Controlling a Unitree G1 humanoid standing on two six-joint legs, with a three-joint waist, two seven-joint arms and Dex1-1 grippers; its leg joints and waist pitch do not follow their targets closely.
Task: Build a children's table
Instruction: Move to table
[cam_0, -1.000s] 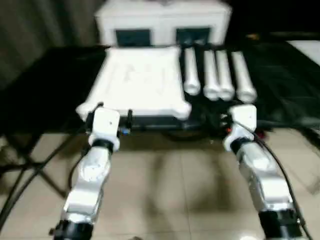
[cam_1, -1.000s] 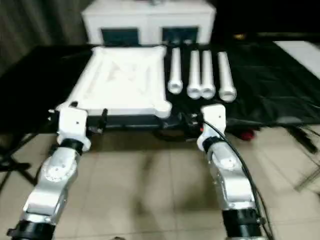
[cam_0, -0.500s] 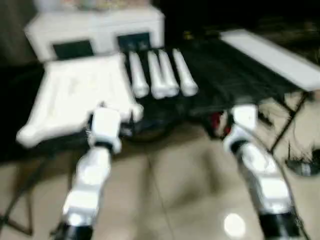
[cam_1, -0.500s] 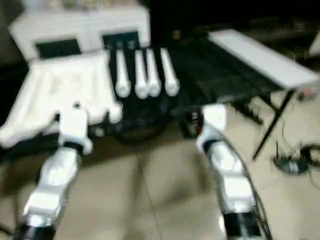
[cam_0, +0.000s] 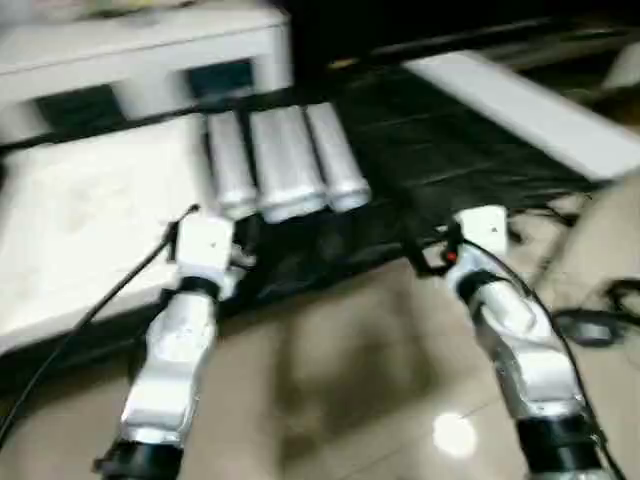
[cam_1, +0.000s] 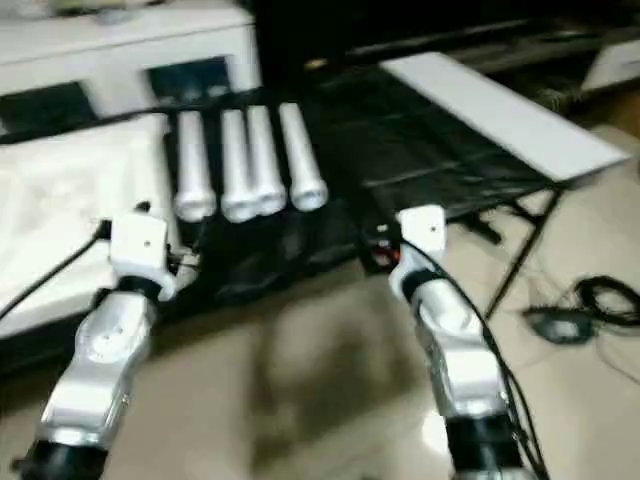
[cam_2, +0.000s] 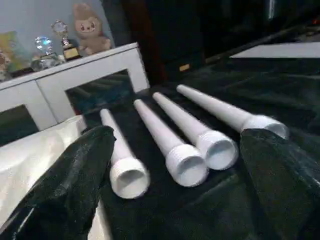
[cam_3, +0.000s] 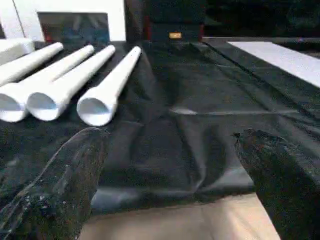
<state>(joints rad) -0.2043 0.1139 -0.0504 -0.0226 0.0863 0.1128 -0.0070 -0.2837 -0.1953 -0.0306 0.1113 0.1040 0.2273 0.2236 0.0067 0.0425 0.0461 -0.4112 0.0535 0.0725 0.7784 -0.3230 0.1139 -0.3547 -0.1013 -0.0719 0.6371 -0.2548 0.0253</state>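
The view has swung rightward since a second ago, so the table top (cam_0: 80, 230) is now pushed to the 9 o'clock edge and the four legs (cam_1: 240, 165) are centred; the parts themselves are not seen to have moved on the black-draped desk (cam_1: 400, 140). The left hand (cam_2: 175, 165) is held open just short of the legs' wide ends, and the right hand (cam_3: 170, 165) is held open at the desk edge, gripping nothing. A first leg pick-up is judged to be approaching, with nothing assembled yet.
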